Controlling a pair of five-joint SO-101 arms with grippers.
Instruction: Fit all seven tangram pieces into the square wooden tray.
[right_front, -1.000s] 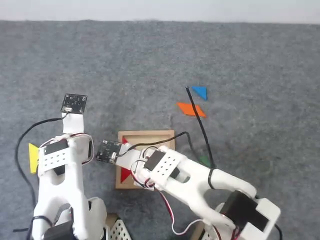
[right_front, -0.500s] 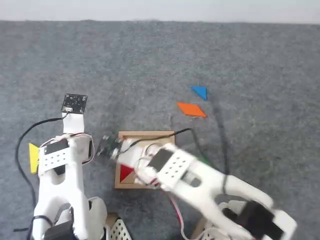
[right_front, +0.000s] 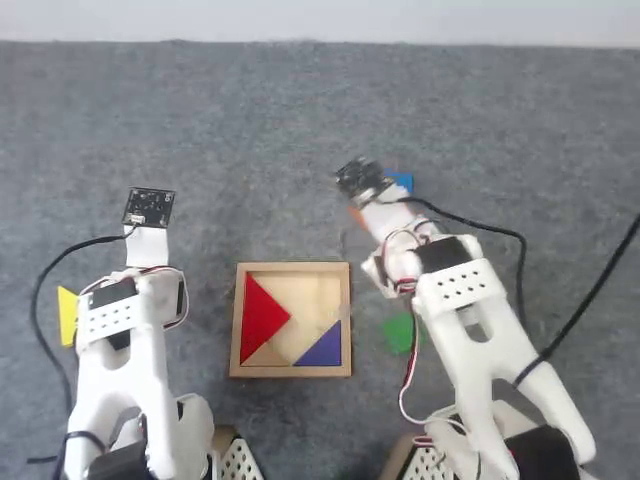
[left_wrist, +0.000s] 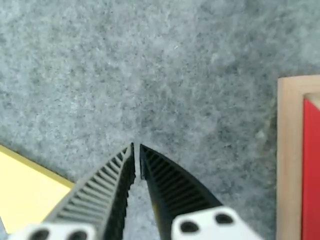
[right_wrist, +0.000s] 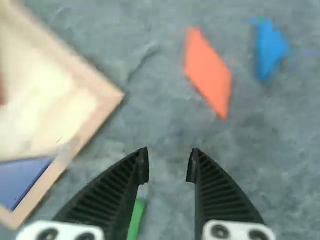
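The square wooden tray lies on the grey carpet and holds a red triangle and a purple triangle. My right gripper is open and empty above the carpet beside the tray's corner. Beyond it lie an orange parallelogram and a blue triangle. A green piece lies right of the tray, under the right arm. My left gripper is shut on nothing, low over the carpet between a yellow piece and the tray's edge.
The left arm stands left of the tray, with the yellow piece at its outer side. A black cable loops off the right arm. Open carpet stretches across the far half of the table.
The right arm has swung away from over the tray to its right, uncovering the red and purple triangles. The left arm has kept still.
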